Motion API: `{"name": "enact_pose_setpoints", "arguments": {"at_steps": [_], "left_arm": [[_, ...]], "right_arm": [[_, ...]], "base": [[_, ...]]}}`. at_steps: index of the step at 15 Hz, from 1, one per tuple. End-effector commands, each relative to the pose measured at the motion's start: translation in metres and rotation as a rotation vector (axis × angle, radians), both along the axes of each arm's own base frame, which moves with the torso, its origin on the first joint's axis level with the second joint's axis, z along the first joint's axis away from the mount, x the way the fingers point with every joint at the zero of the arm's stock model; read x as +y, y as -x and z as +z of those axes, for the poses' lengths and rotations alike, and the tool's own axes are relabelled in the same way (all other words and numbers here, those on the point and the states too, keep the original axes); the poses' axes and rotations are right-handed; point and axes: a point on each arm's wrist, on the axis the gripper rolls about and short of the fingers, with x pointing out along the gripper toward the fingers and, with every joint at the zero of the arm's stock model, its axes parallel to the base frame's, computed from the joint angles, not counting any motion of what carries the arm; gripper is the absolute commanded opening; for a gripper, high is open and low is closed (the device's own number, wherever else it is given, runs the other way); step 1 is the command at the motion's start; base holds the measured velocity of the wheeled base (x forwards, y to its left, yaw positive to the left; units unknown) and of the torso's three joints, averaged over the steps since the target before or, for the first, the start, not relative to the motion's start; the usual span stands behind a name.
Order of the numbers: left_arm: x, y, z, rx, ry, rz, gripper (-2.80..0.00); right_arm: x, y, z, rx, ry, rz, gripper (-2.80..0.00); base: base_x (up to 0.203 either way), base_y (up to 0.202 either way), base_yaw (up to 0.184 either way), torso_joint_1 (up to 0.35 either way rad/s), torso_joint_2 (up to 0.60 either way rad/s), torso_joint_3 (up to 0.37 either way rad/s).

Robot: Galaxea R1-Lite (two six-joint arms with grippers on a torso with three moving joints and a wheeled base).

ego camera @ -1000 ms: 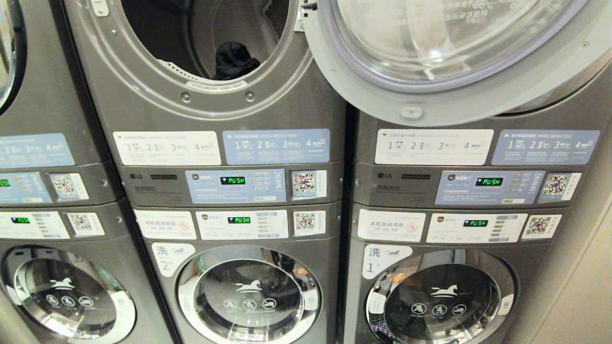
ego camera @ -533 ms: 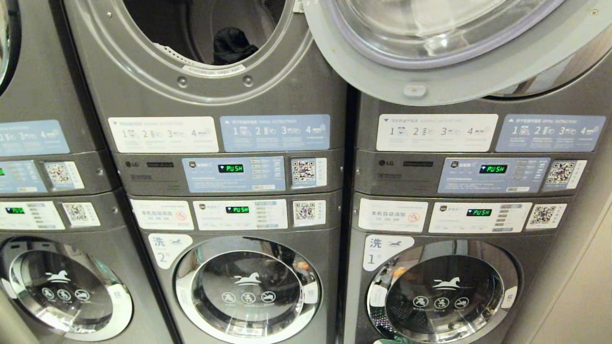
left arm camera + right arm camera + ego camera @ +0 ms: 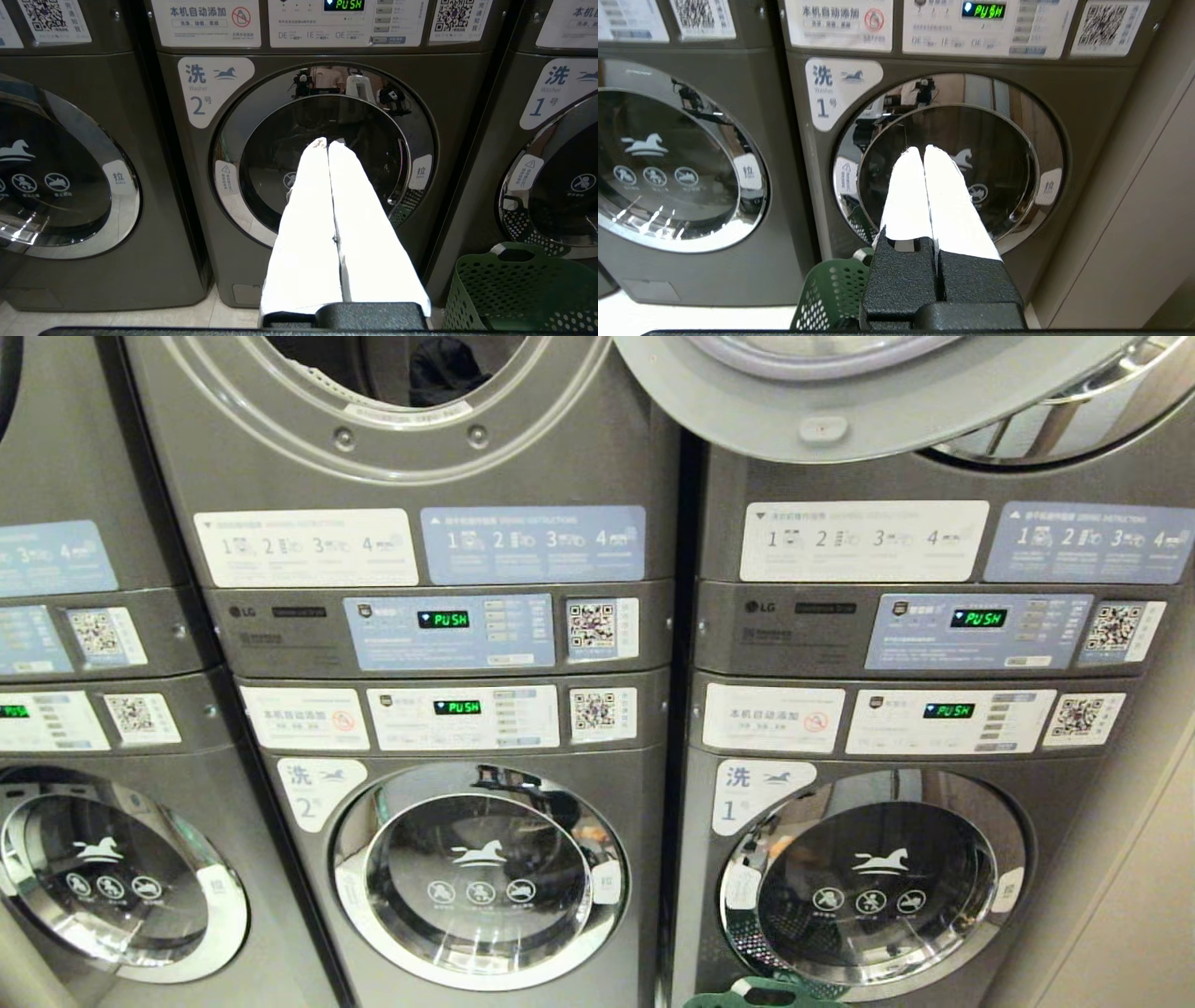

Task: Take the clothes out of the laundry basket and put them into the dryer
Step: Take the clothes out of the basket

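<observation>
A bank of grey stacked laundry machines (image 3: pixel 448 635) fills the room's far side, three columns side by side, touching or nearly so. Each column carries white and pale blue instruction labels (image 3: pixel 308 547), QR stickers (image 3: pixel 594 625) and green lit displays (image 3: pixel 443 619) reading PUSH. The lower units have round chrome-ringed doors (image 3: pixel 481 877) with dark glass, shut, marked with a white horse emblem; number tags read 2 (image 3: pixel 317 789) and 1 (image 3: pixel 752 791). A plain beige wall panel (image 3: pixel 1130 915) adjoins the rightmost column. The floor (image 3: pixel 154 317) is pale and tiled. Lighting is warm and indoor; the chrome door rings reflect the room behind.
</observation>
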Motion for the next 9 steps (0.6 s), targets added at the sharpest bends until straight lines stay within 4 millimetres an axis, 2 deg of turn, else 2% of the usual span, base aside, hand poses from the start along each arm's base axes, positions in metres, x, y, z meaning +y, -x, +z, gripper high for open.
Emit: {"name": "enact_pose_setpoints", "arguments": {"at_steps": [1, 9], "left_arm": [[0.0, -0.0001, -0.0004, 0.001, 0.0, 0.0, -2.8], [0.0, -0.0001, -0.0004, 0.001, 0.0, 0.0, -2.8]], "right_arm": [[0.0, 0.0, 0.0, -0.001, 0.001, 0.0, -2.8], [0.0, 0.0, 0.0002, -0.002, 0.002, 0.0, -2.8]], "base": [[0.0, 0.0, 0.0, -0.212, 0.54, 0.32], [0.0, 0.0, 0.0, -0.189, 0.52, 0.324]]}}
